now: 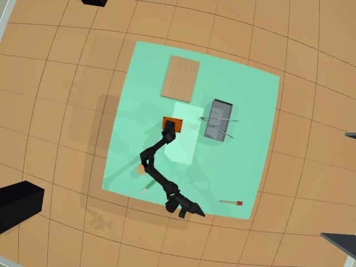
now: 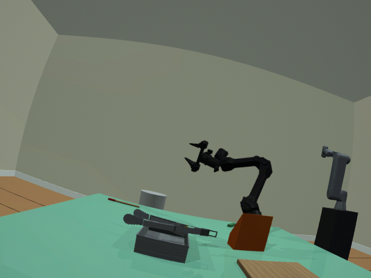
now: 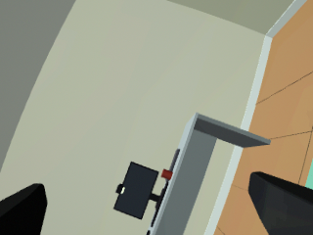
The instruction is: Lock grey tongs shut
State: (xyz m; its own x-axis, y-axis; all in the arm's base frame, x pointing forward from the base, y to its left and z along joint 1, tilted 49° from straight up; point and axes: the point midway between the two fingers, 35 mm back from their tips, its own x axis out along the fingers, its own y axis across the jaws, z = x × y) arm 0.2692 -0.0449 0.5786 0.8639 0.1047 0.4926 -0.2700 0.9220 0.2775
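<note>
The grey tongs (image 1: 202,118) (image 2: 179,229) lie open across the roasting tin (image 1: 219,108) (image 2: 162,248). Their two arms spread over one side of the tin, with scalloped tips past its edge; the hinge end, with a small loop, sticks out over the other side. The wooden board (image 1: 180,79) (image 2: 278,269) lies flat on the table with nothing on it. My gripper (image 1: 202,213) (image 2: 187,151) (image 3: 150,190) is open and empty, raised high near the table edge, far from the tongs. The tongs, tin and board are out of the wrist view.
An orange block (image 1: 179,126) (image 2: 254,233) stands under the arm's base. A tan round object (image 1: 141,169), a green-and-white stick (image 1: 151,185) and a red-ended stick (image 1: 230,202) (image 2: 122,202) are on the table. A desk with a monitor (image 3: 137,191) stands beyond.
</note>
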